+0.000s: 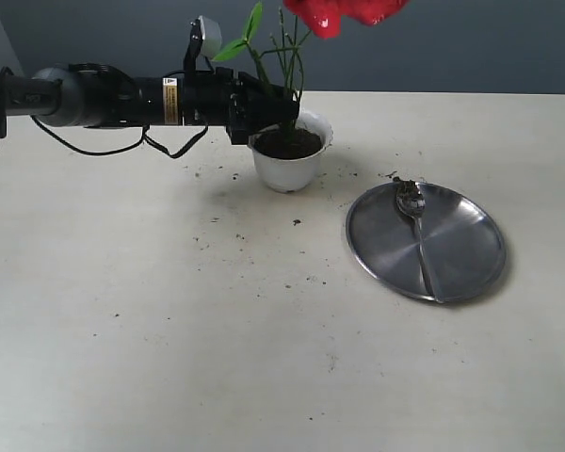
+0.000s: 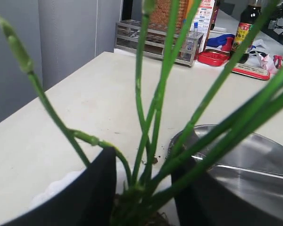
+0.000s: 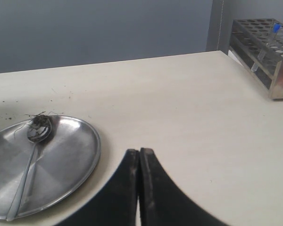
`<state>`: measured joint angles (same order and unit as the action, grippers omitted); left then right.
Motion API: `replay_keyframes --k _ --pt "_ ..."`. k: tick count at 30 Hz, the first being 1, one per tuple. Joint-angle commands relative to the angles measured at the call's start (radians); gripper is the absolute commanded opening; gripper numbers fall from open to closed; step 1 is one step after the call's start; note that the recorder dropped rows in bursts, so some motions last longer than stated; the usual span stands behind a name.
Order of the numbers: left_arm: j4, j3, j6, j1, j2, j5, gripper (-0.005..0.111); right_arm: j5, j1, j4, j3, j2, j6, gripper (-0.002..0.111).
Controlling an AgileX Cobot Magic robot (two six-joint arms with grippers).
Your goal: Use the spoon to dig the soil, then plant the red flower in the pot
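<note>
The red flower [image 1: 344, 14] stands upright with its green stems [image 1: 287, 66] in the dark soil [image 1: 288, 143] of the white pot [image 1: 292, 171]. My left gripper [image 1: 281, 111] reaches in from the left just above the pot's rim. It is open around the stem bundle [image 2: 155, 117], which sits between its two dark fingers [image 2: 94, 197]. The spoon [image 1: 416, 221] lies on the steel plate [image 1: 471, 254], with crumbs of soil on its bowl [image 3: 37, 125]. My right gripper [image 3: 139, 153] is shut and empty, low over the table beside the plate [image 3: 70, 160], and out of the exterior view.
Soil crumbs are scattered on the table around the pot and the plate. A metal test-tube rack [image 3: 266, 52] stands at the table's far edge, with bottles and a red tray [image 2: 217, 56] near it. The left arm and its cable [image 1: 113, 104] stretch over the table's left side.
</note>
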<state>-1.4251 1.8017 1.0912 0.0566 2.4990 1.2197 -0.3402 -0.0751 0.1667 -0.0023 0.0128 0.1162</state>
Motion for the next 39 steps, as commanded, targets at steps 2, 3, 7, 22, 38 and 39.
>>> replay_keyframes --k 2,3,7,22,38,39 --pt "0.0 -0.007 0.012 -0.005 -0.01 0.001 0.044 0.005 -0.004 -0.001 0.002 -0.004 0.0 -0.001" --pt "0.0 -0.007 0.016 -0.005 -0.01 0.001 0.046 0.005 -0.004 -0.001 0.002 -0.004 0.0 -0.001" --pt "0.0 -0.007 0.028 -0.005 -0.01 0.001 0.048 0.005 -0.004 -0.001 0.002 -0.004 0.0 -0.001" --pt "-0.054 -0.007 0.079 -0.005 -0.056 0.001 0.054 0.005 -0.004 -0.001 0.002 -0.004 0.0 -0.001" --pt "-0.087 -0.007 0.141 -0.04 -0.056 0.001 0.058 0.005 -0.004 -0.001 0.002 -0.004 0.0 -0.001" --pt "-0.087 -0.007 0.148 -0.042 -0.056 0.001 0.06 0.005 -0.004 -0.001 0.002 -0.004 0.0 -0.001"
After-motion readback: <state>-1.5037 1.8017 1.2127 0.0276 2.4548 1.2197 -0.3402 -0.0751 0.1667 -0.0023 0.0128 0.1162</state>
